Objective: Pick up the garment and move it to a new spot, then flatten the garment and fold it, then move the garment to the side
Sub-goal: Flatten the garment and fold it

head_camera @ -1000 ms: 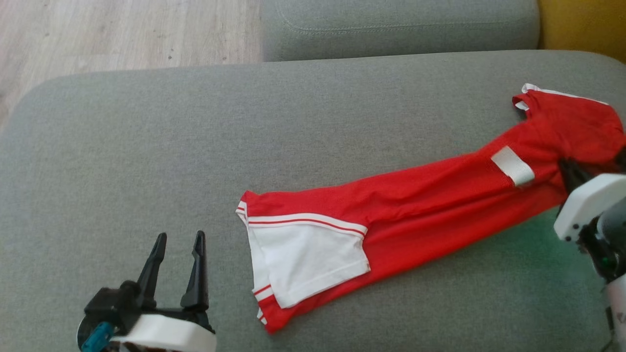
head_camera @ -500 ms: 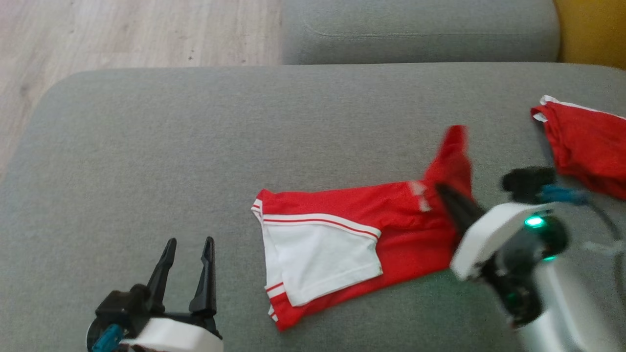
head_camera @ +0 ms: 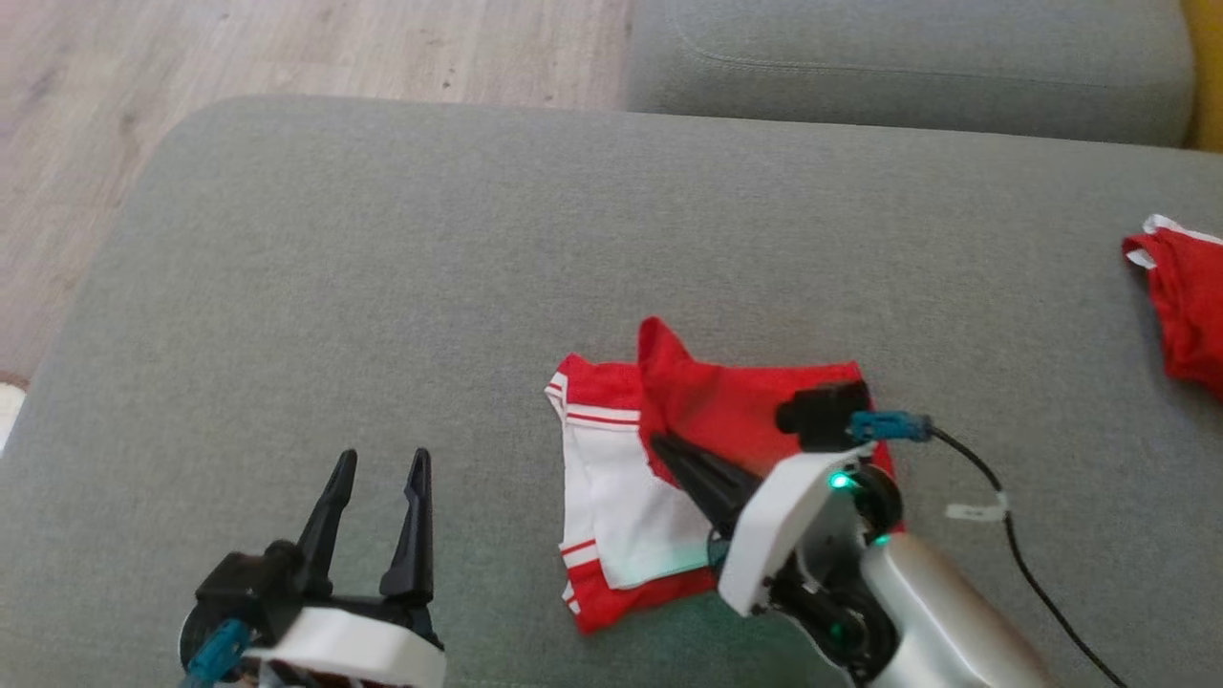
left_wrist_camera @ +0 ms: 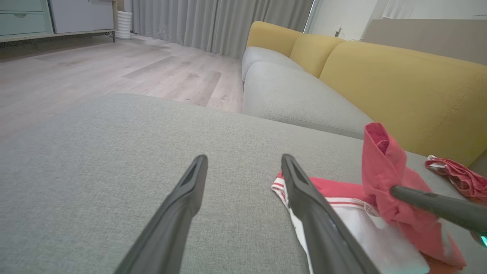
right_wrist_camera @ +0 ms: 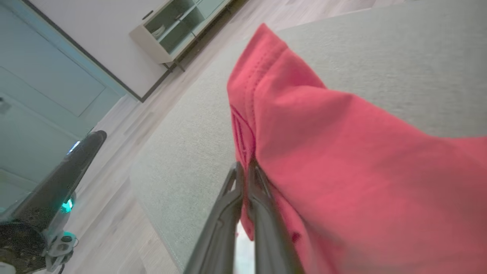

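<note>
Garment [head_camera: 736, 411], stretched rightward a second ago, now lies doubled at mid sofa cushion [head_camera: 382, 239], its red end drawn left by the right tool [head_camera: 659, 442], clamped on it; left tool [head_camera: 382, 459] wide, empty: fold under way.

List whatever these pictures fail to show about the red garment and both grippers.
- Head view: the shut right gripper covers part of the red-and-white fabric garment it pinches.
- Head view: the open left gripper is cut off at its base by the bottom edge.
- Head view: the right edge cuts off a second red cloth; its kind cannot be told.
- Right wrist view: the lifted red fold hides most of the garment's white panel.
</note>
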Motion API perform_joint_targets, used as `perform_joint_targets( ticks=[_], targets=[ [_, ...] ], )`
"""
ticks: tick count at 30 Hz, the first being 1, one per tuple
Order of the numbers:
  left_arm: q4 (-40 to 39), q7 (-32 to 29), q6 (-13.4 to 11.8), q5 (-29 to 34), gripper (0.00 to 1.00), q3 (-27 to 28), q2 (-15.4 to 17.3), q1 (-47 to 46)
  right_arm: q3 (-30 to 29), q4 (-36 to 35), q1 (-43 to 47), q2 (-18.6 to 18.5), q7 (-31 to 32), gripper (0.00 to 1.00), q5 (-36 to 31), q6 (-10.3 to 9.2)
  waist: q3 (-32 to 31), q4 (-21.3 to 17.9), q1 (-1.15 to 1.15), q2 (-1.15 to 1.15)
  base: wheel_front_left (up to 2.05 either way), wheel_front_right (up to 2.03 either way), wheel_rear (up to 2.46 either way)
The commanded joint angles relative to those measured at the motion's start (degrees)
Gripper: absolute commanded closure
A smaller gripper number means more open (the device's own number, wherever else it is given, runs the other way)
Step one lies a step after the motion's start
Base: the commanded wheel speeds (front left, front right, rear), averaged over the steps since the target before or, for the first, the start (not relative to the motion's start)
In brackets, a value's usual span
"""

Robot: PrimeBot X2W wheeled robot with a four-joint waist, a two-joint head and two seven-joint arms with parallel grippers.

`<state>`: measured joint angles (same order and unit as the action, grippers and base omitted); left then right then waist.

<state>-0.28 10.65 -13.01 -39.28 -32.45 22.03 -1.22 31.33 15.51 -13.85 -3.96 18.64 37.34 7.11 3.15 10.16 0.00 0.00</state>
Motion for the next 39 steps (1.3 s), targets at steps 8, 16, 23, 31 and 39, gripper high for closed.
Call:
perform_joint_targets(
  ticks=[8,16,23,31,39],
  targets=[
    [-1.0,0.4,0.2,0.3,0.00,1.6,0.2,-3.5,8.3,6.5,-6.9,1.1,-5.1,0.02,5.6,0.37,0.4,1.4,0.00,0.00,0.00,0.00,0.00],
    [-0.7,0.6,0.0,0.1,0.00,1.4,0.1,-3.1,12.9,9.3,-10.0,1.1,-10.6,0.00,9.8,0.37,-0.3,0.5,0.00,0.00,0.00,0.00,0.00],
    [-0.4,0.6,0.1,0.3,0.00,0.8,-0.1,-3.4,8.2,12.0,-11.8,1.1,-18.4,0.00,3.0,0.37,-1.5,-1.5,0.00,0.00,0.00,0.00,0.00],
    [0.4,0.6,-0.4,0.5,0.00,0.7,-0.4,-4.0,-2.3,14.3,-9.9,1.1,-22.9,0.00,-5.9,0.37,-2.9,-3.7,0.00,0.00,0.00,0.00,0.00],
    [1.8,1.5,-1.0,0.6,0.00,1.1,-0.6,-3.7,-12.9,13.7,-4.5,0.7,-23.8,0.00,-15.2,0.37,-3.5,-5.3,0.00,0.00,0.00,0.00,0.00]
  ],
)
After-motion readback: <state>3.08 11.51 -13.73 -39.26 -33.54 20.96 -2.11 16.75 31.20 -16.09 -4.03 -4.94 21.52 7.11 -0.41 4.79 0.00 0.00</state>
